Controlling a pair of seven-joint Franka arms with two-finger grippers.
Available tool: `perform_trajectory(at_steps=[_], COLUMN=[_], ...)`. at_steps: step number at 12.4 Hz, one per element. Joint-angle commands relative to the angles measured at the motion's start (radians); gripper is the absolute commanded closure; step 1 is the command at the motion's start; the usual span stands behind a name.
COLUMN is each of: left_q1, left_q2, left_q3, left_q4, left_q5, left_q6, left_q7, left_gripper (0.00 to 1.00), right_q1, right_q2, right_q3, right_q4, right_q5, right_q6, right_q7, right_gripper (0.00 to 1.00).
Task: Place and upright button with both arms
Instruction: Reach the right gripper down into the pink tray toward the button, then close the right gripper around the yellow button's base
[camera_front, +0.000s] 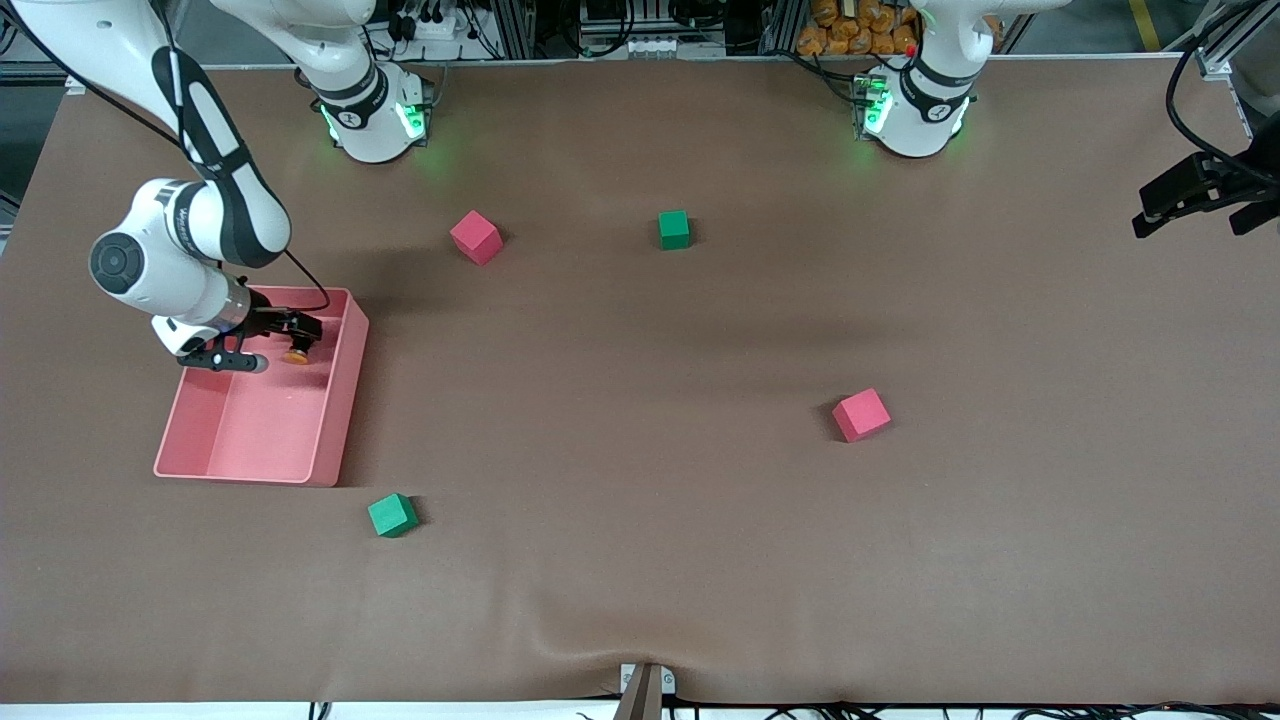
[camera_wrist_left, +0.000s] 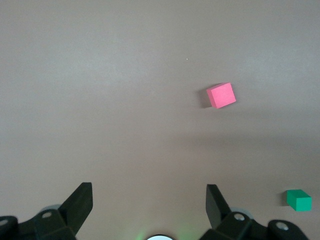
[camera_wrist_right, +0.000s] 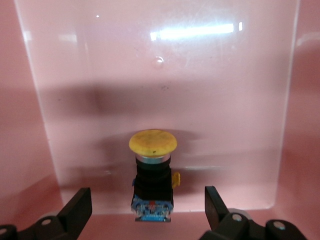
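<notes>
A wide desk covered in a plain brown cloth fills the scene; the cloth bunches slightly at the middle of the edge nearest the front camera. Along the opposite edge stand two white robot arms on green-lit bases, with racks, cables and orange items in the room past them.

A shallow pink tray sits near the right arm's end of the desk. The right claw is lowered into the tray's farther end, its fingers spread wide and holding nothing. The button lies in the tray between those spread fingers, touching neither; its round orange cap points toward the tray's middle and its black body shows a bit of blue at the end.

The left claw waits, raised above the left arm's end of the desk, its fingers also spread wide and empty, over bare cloth.

Four cubes are scattered on the cloth, well apart. A pink cube and a green cube lie toward the bases. Another pink cube lies nearer the middle, and another green cube sits just off the tray's nearest corner.
</notes>
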Motion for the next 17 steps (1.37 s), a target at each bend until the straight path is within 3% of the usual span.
perform_trajectory(at_steps=[1,10,11,12,13,15,17], left_q1=[0.005,0.005,0.006,0.006,0.006,0.008,0.008], left_q2=[0.004,0.008,0.009,0.009,0.009,0.009,0.009], left_q3=[-0.002,-0.002,-0.002,0.0,0.0,0.0,0.0], left_q4=[0.01,0.008,0.008,0.01,0.007,0.008,0.005], left_q5=[-0.002,-0.002,-0.002,0.0,-0.002,0.0,0.0], left_q6=[-0.002,-0.002,-0.002,-0.002,-0.002,-0.002,-0.006], left_q7=[0.025,0.026,0.026,0.029,0.029,0.031,0.032], left_gripper=[0.0,0.0,0.0,0.0,0.0,0.0,0.0], right_q1=[-0.001,0.01,0.01,0.01,0.01,0.019,0.022], right_q2=[0.015,0.055,0.055,0.055,0.055,0.055,0.058], right_q3=[0.006,0.006,0.006,0.006,0.006,0.004,0.004], right_q4=[-0.03,-0.038,-0.036,-0.036,-0.036,-0.036,-0.036], right_q5=[-0.001,-0.001,-0.001,-0.001,-0.001,-0.001,-0.001], right_q6=[0.027,0.041,0.041,0.041,0.041,0.039,0.039], right_q7=[-0.003,-0.002,-0.002,-0.002,-0.002,-0.002,-0.002], right_gripper=[0.0,0.0,0.28,0.73,0.9,1.0,1.0])
